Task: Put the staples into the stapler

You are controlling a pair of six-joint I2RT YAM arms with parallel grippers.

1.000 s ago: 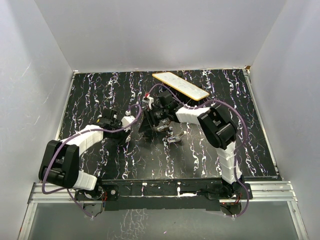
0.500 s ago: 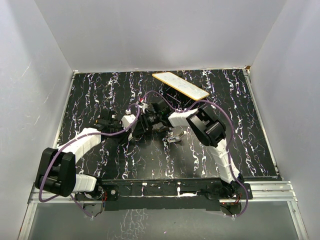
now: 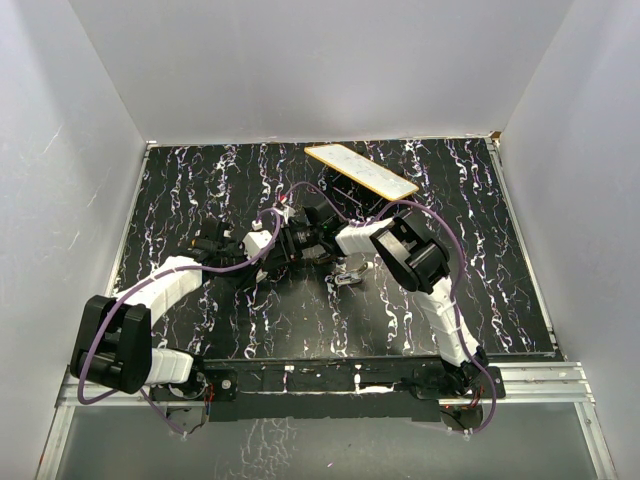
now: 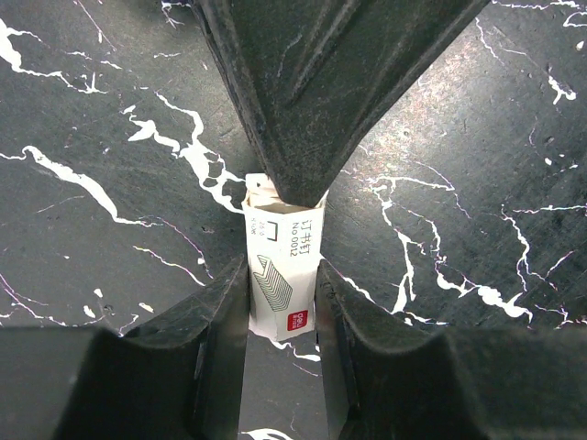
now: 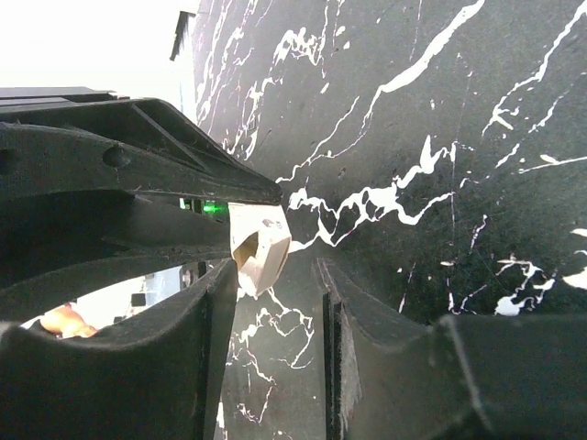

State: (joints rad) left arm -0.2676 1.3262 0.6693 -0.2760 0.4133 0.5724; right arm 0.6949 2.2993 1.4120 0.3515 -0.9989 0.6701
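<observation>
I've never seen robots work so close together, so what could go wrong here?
The left gripper pinches the small staple box by its sides; it could crush or slip. The right gripper is at the box's open end and could tear the flap. The unheld stapler could get knocked.

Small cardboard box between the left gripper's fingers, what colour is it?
Small cardboard box: white, grey staple drawing, red label; best in left wrist view.
</observation>
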